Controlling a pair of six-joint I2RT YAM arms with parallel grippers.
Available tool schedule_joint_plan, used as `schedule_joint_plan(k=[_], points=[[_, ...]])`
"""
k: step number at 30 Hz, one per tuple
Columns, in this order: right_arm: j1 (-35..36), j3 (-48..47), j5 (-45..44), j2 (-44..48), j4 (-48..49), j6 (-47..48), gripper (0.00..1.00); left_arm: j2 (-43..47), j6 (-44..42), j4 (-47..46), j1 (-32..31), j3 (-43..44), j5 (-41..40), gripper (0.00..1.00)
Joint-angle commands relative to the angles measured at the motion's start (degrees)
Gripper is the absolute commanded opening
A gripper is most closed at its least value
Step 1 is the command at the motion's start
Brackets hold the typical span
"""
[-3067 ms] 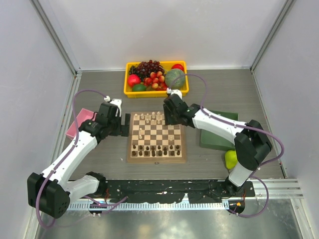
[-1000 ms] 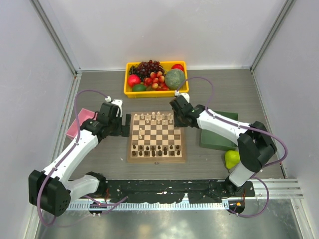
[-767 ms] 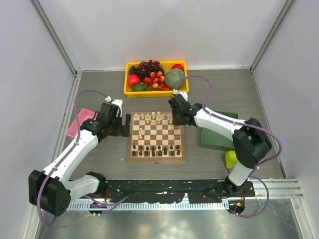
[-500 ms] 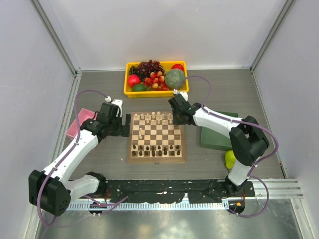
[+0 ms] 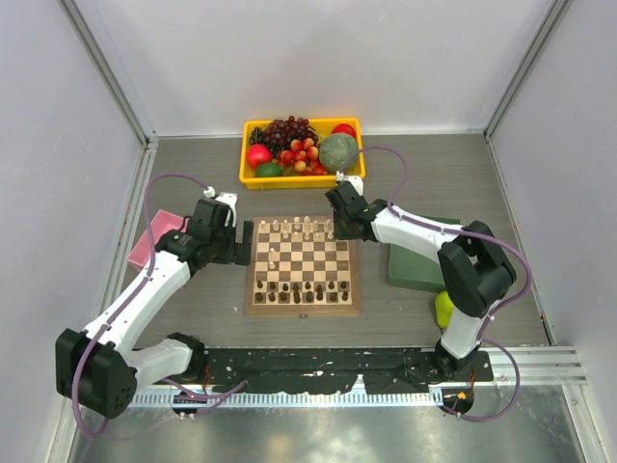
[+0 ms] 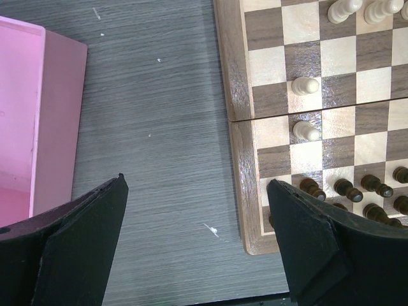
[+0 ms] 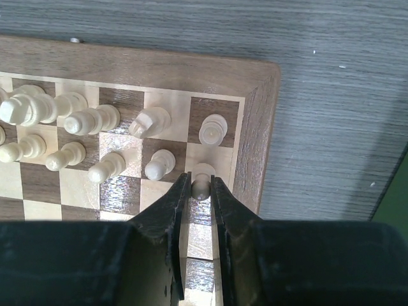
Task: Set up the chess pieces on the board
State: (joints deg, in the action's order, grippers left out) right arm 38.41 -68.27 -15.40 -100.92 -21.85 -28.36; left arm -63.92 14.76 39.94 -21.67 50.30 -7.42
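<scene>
Chess pieces stand on the board at the middle of the desk, cream in the far rows and dark in the near rows; some are clearly pawns. The right gripper is pinched narrow on a cream pawn near the board's far right corner, and its fingers leave the pawn's base in view. The left gripper is spread wide and empty at the board's left edge. The yellow tray holds fruit. The pink tray is partly hidden by the left arm.

Spread wide, the left end effector hangs between pink tray and board.
</scene>
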Motion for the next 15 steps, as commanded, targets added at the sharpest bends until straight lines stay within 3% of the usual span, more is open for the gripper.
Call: schedule_joint_plan(k=[1,15], points=[[-0.1,-0.9,-1.9,-0.3,1.8,0.2,0.22,0.0,0.2,-0.5,0.1,0.5,0.5,0.99],[-0.1,-1.6,-2.0,-0.8,0.3,0.9,0.33,-0.2,0.2,-0.3,0.1,0.5,0.7,0.99]])
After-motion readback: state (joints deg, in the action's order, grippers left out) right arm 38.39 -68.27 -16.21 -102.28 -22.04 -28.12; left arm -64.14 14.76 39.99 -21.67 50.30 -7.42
